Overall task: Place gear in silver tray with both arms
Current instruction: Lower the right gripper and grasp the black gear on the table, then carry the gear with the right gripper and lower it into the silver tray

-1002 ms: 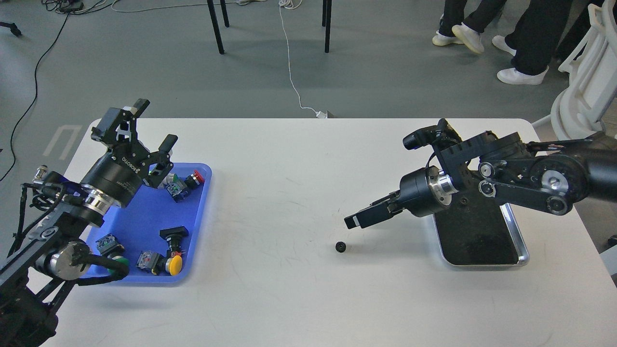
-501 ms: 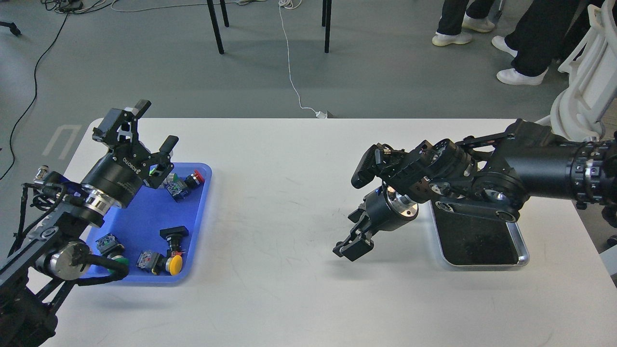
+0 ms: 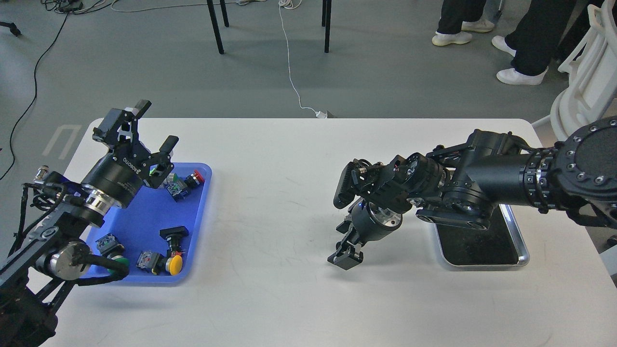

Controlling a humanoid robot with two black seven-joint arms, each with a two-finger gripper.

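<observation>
We appear to be at the pick-up step. Our right gripper [image 3: 345, 258] points down at the smooth white table [image 3: 289, 299], left of the silver tray [image 3: 523, 250]; we cannot tell whether its dark fingers are apart or together. The gear is not visible; it may lie hidden under that gripper. Next, we judge, comes a firm pinch, then a carry right to the shiny, round-cornered tray. Our left gripper [image 3: 153, 124] hovers, fingers apart, above the blue plastic tray [image 3: 144, 212] of coloured push-buttons [image 3: 174, 264].
</observation>
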